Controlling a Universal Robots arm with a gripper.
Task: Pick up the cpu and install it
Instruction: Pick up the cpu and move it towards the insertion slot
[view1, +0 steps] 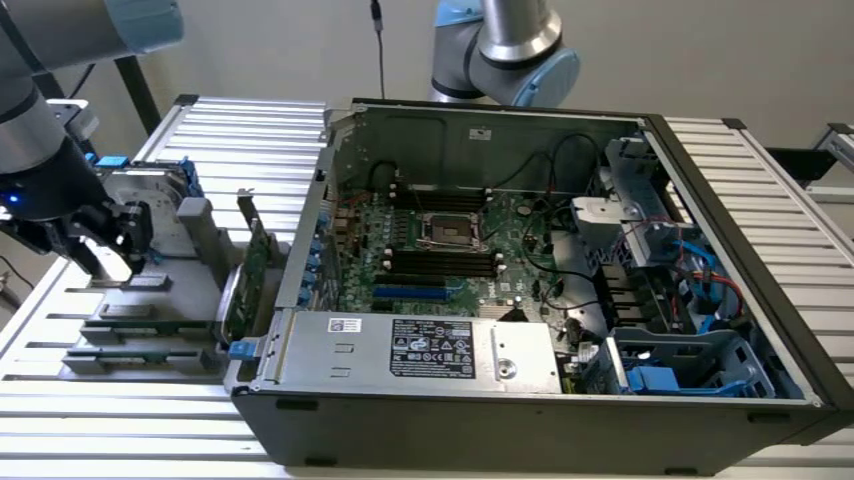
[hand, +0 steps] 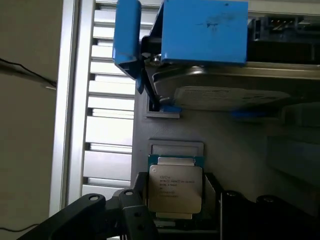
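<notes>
Cpu (hand: 175, 189) lies inside the wide-open claw (hand: 176, 181) (flanked on both sides, not gripped).

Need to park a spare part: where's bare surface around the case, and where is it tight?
Free: the slatted table strip in front of the case, the slats along the case on the exterior view's right, and those behind the grey tray. Crowded: the tray, where the end effector sits over the cpu, and the case interior.
</notes>
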